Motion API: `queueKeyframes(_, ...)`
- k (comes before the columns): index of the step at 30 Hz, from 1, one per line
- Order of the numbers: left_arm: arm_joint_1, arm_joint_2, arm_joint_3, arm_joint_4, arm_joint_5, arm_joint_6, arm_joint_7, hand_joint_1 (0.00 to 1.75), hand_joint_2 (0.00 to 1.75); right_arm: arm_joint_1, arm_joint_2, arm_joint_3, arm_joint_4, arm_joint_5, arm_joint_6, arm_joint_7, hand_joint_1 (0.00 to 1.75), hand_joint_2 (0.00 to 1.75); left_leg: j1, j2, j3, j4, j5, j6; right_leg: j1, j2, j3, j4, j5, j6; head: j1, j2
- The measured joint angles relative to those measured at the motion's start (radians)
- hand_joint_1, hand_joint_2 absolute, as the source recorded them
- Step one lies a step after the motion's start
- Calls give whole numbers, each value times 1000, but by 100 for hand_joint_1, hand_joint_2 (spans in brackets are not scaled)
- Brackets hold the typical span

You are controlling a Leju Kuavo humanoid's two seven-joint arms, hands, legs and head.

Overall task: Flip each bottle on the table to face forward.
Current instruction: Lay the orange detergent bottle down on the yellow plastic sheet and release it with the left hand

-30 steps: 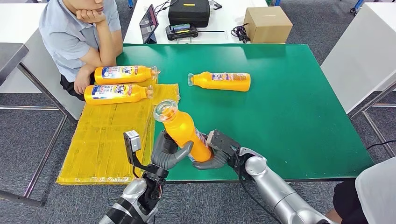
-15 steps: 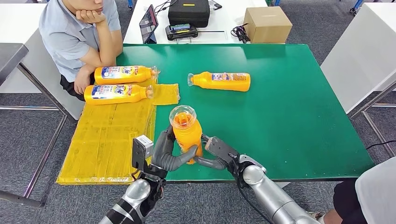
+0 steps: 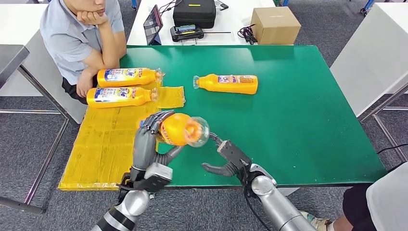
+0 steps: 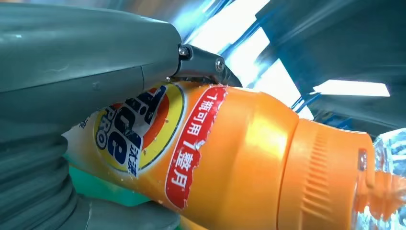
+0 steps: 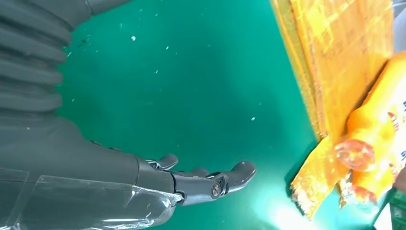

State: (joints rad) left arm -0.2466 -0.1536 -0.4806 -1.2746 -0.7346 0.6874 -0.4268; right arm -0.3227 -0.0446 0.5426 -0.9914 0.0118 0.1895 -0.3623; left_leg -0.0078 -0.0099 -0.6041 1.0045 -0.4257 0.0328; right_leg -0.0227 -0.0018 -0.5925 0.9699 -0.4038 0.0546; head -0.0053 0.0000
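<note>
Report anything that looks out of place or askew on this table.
Nothing is spilled or damaged. The yellow mat has one crumpled corner lying on the green table. The left hand holds an orange bottle tilted above the table; the right hand is open nearby.

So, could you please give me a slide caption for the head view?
Left hand lifts an orange bottle above the green table; right hand open.

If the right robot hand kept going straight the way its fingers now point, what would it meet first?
Probably the held bottle: the open right robot hand points left across the green table toward the bottle in the left robot hand. The bottle is lifted, so the hand might pass beneath it; depth is unclear.
</note>
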Motion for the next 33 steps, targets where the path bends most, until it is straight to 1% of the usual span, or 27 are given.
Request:
queueKeyframes(2,-14,4,74,6,-416,12,38,175,175,-4,5,-7,2,-1,15,-8,0,175,0,0,0,0,0,0,0,0,0,0,0,0,0,0)
queueKeyframes(3,-23,6,110,14,-575,12,50,175,175,-7,9,-10,4,-1,20,-11,0,175,0,0,1,0,0,0,0,0,0,0,0,0,0,0)
queueKeyframes(4,-31,7,143,22,-690,12,56,174,175,-9,12,-12,6,-1,25,-14,0,175,0,1,1,0,0,0,0,0,0,0,0,0,0,0)
queueKeyframes(5,-39,7,173,29,-746,13,59,172,175,-11,15,-13,7,-1,28,-16,0,175,0,1,1,0,1,0,0,0,0,0,0,0,0,0)
queueKeyframes(6,-46,7,197,35,-749,13,62,169,175,-12,17,-13,8,0,30,-18,0,175,0,1,1,0,1,-1,0,0,0,0,0,0,0,0)
queueKeyframes(8,-59,7,232,48,-647,13,79,165,175,-14,23,-13,9,0,33,-19,0,175,0,0,1,0,1,-1,0,0,0,0,0,0,0,0)
queueKeyframes(10,-78,7,256,66,-555,13,118,163,175,-16,28,-13,9,0,35,-19,0,175,0,0,1,0,1,-1,0,0,0,0,0,0,0,0)
queueKeyframes(13,-110,11,282,107,-554,13,173,157,175,-18,31,-13,10,0,40,-19,0,175,0,0,0,0,1,-1,0,0,0,0,0,0,0,0)
queueKeyframes(15,-138,15,290,149,-561,13,207,156,175,-23,35,-13,11,0,47,-19,0,175,0,0,0,0,1,-1,0,0,0,0,0,0,0,0)
queueKeyframes(18,-205,27,291,259,-555,12,275,159,175,-34,44,-12,15,0,62,-19,0,175,0,0,0,0,1,-1,0,0,0,0,0,0,0,0)
queueKeyframes(23,-328,48,286,494,-587,3,395,170,175,-65,66,-9,37,-1,79,-20,0,175,0,0,0,0,2,-1,0,0,0,1,1,0,0,0)
queueKeyframes(26,-383,58,273,620,-616,-60,455,169,175,-78,76,-8,50,-2,85,-22,0,175,0,0,0,0,2,-1,0,0,0,1,1,0,0,0)
queueKeyframes(28,-403,61,264,680,-624,-100,480,169,175,-81,80,-8,56,-3,86,-22,0,175,0,0,0,0,2,-1,0,0,0,1,1,0,0,0)
queueKeyframes(31,-422,63,254,740,-625,-142,498,173,175,-82,83,-8,63,-3,86,-22,0,175,0,0,-1,0,2,-1,0,0,-1,1,1,0,0,0)
queueKeyframes(33,-433,63,250,768,-625,-199,519,175,175,-82,85,-8,65,-3,88,-22,0,175,0,0,-1,0,2,-1,0,0,-1,1,1,0,0,0)
